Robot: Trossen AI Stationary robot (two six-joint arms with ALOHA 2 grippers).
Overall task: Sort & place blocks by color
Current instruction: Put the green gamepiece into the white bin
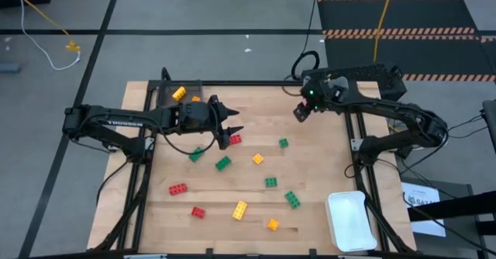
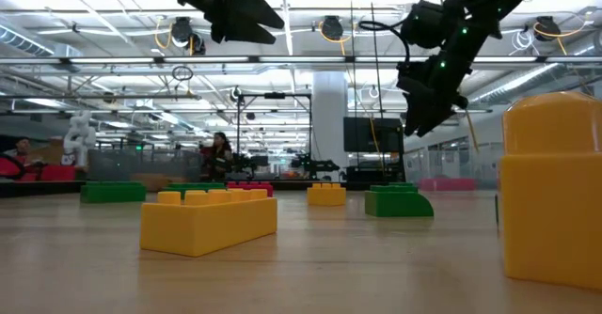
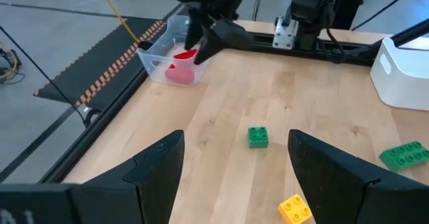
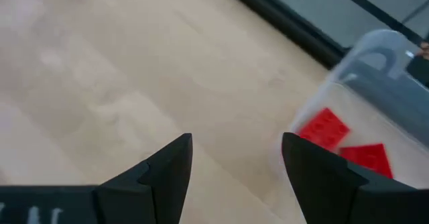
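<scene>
Light wood plank bench [image 1: 310,205] on a black metal frame, standing on grey concrete floor [image 1: 217,11] crossed by dark seam lines. Black ribbed floor mat with orange-striped edges [image 1: 395,18] beyond the bench's far right corner. Yellow cable [image 1: 46,18] on the floor off the far left corner. Low view: open hall, white ceiling trusses [image 2: 94,13], strip lights, a person [image 2: 221,149] far back.

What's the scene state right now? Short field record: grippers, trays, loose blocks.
left gripper: open, empty, over the table's left-centre, next to a red block
right gripper: open, empty, at the far right by the clear tray
clear tray: holds two red blocks
dark tray: far left, yellow block inside
white tray: near right corner, looks empty
loose blocks: red, green and yellow ones scattered mid-table, such as a green block
</scene>
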